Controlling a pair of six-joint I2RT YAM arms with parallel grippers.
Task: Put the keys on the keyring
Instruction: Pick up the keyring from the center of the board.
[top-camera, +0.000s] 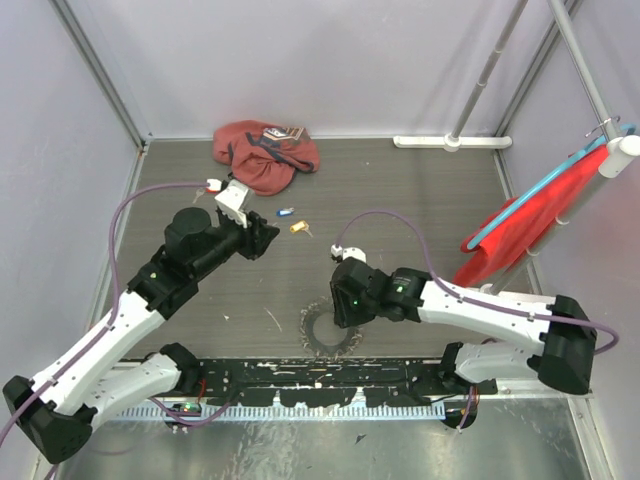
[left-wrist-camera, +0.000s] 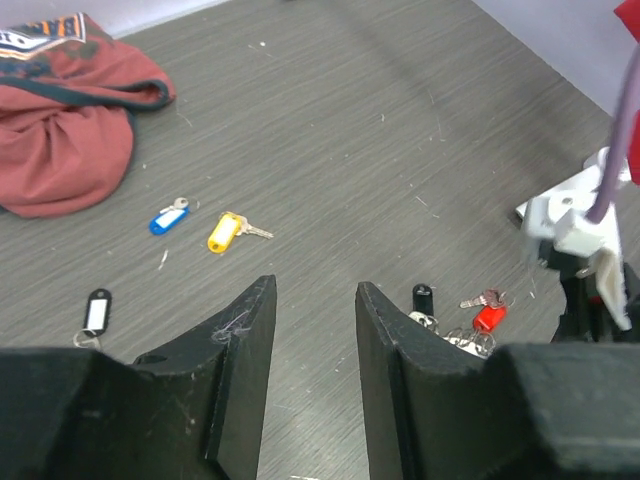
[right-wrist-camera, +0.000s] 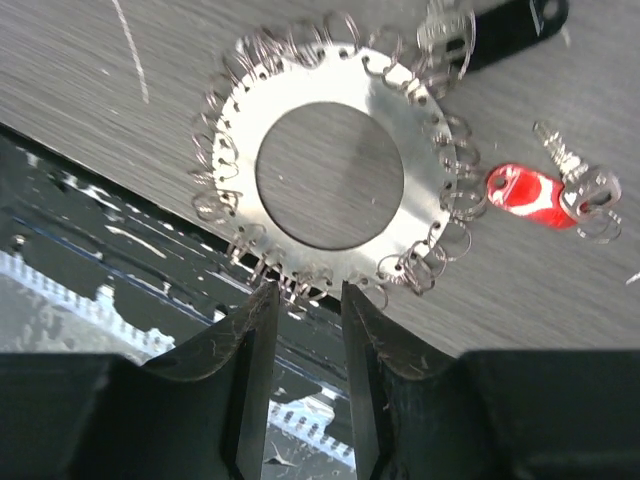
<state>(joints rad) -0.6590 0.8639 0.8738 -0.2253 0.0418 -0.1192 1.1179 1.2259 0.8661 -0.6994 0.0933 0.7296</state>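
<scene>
Right gripper (right-wrist-camera: 307, 290) hovering at keyring (right-wrist-camera: 425, 190), table's near edge
It and left gripper (left-wrist-camera: 315, 290) are both standing half-spread, pinching nothing.

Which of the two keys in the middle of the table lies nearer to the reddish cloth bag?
The blue-headed key. The yellow-headed key beside it lies farther from the cloth bag.

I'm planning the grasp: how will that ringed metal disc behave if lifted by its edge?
The keyring looks like a thin rigid plate lying flat, so it probably stays stiff but is awkward to get under. Its polished face may be slippery. The wire loops strung around its rim look loose and would likely dangle and snag.
</scene>
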